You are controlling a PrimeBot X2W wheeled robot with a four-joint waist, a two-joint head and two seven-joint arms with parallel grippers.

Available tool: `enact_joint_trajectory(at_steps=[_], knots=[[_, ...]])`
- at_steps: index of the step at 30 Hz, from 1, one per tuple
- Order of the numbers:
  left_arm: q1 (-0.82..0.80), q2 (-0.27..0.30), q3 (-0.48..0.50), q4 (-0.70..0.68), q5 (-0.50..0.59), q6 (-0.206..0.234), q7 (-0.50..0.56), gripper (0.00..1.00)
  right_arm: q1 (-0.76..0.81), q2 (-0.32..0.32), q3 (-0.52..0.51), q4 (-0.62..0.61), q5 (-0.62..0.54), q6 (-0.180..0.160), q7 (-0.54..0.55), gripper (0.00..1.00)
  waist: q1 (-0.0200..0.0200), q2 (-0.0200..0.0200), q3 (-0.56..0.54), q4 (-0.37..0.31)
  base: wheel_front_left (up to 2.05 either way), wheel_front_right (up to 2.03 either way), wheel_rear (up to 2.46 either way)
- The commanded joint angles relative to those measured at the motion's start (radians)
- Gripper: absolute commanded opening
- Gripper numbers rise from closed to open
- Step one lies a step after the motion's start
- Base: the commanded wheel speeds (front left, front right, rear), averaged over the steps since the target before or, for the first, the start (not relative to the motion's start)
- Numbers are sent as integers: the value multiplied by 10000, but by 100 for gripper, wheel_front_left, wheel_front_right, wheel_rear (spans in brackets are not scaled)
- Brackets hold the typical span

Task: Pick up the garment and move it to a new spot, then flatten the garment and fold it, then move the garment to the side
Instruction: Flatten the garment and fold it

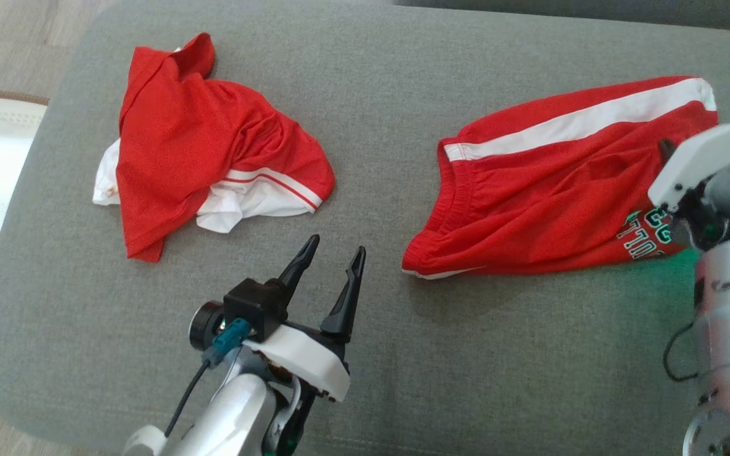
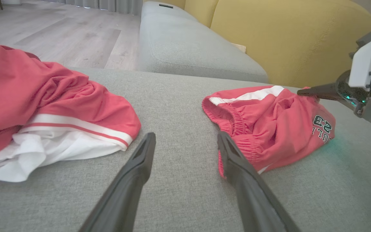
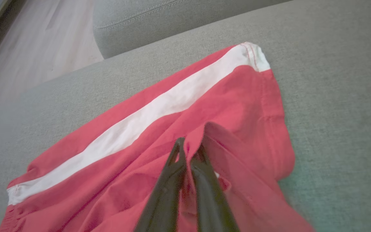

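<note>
Shorts (image 1: 530, 190) are pinched in the clamped right gripper (image 3: 190, 146); left gripper (image 1: 336, 247), spread wide, hovers beside the waistband (image 1: 450, 202).

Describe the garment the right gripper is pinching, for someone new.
On the big grey cushion, look at its right half, under the right gripper. It's the red shorts: elastic waistband, long white stripe, green lettering, unlike the crumpled red-and-white shirt at left.

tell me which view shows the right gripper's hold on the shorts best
The right wrist view: the right gripper is shut, its fingers pinching a raised fold of the red shorts. In the head view its white housing hides most of the fingers. The left wrist view shows it side on, its tip at the shorts' far edge.
</note>
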Motion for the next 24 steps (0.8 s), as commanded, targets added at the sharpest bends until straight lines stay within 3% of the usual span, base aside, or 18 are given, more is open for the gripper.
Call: enact_joint_trajectory(at_steps=[1,6,9,11,15,24], knots=[[-215,32,190,-352,-86,61,-122,100,-620,1,176,-235,-238,-9,47,100,0,0,84,55,0,0,0],[-310,32,190,-447,-150,142,-122,100,-1328,-274,318,-295,-420,-9,-190,100,0,0,230,-93,0,0,0],[-348,32,255,-464,-133,139,-122,100,-1429,-492,820,-735,-372,-9,-959,100,0,0,203,-288,0,0,0],[-405,32,355,-527,-102,128,-122,100,-985,-706,1873,-1350,-2,-9,-2060,100,0,0,127,-483,0,0,0],[-383,32,545,-611,-22,154,-122,100,230,-897,2902,-2354,754,-9,-3513,100,0,0,-34,-788,0,0,0],[-205,32,872,-756,258,23,-122,100,3254,-311,3231,-4204,1071,-9,-5721,100,0,0,-295,-1184,0,0,0]])
